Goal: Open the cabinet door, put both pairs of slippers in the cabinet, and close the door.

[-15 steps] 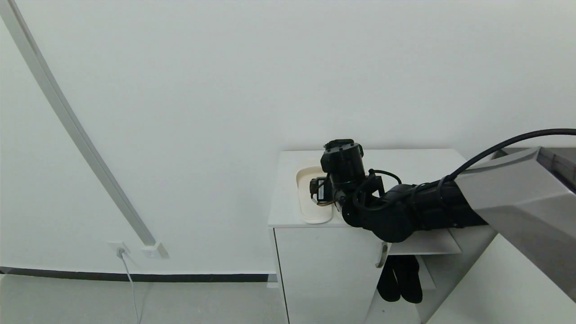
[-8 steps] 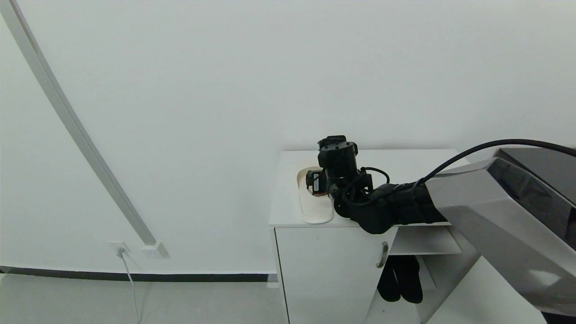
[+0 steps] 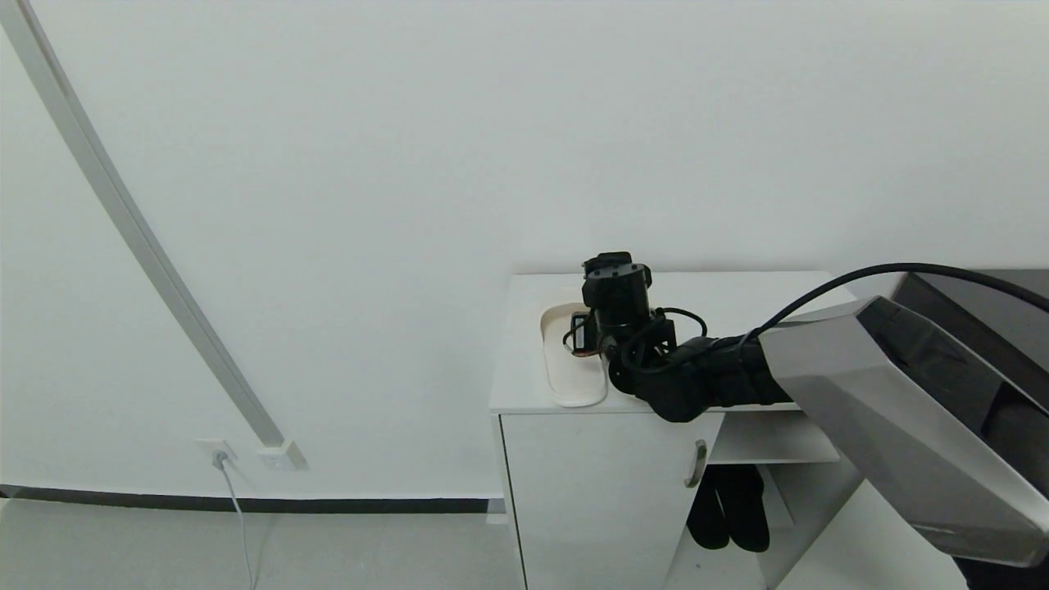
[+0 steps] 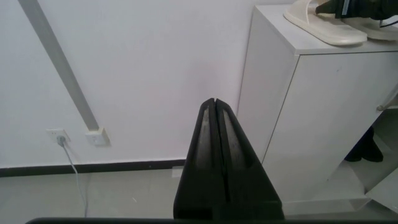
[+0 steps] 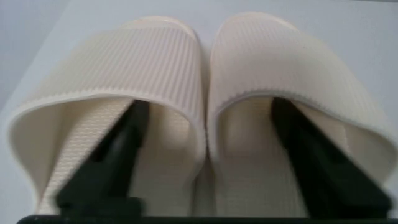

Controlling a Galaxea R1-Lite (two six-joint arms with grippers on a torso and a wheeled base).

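Right end effector (image 5: 208,112) has advanced, fingers (image 5: 118,155) spread inside the cream slippers (image 5: 155,56) atop the cabinet (image 3: 590,492) | nothing pinched yet | black pair (image 3: 729,508) already inside | left end effector (image 4: 216,109) closed, empty.

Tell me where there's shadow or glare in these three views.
Head view: soft, even light on the wall, no glare; the black slippers sit in shadow in the open side of the cabinet. Right wrist view: the cream slippers are evenly lit, dark only under their straps around the right gripper. Left wrist view: the cabinet's side looks slightly dimmer than the wall.
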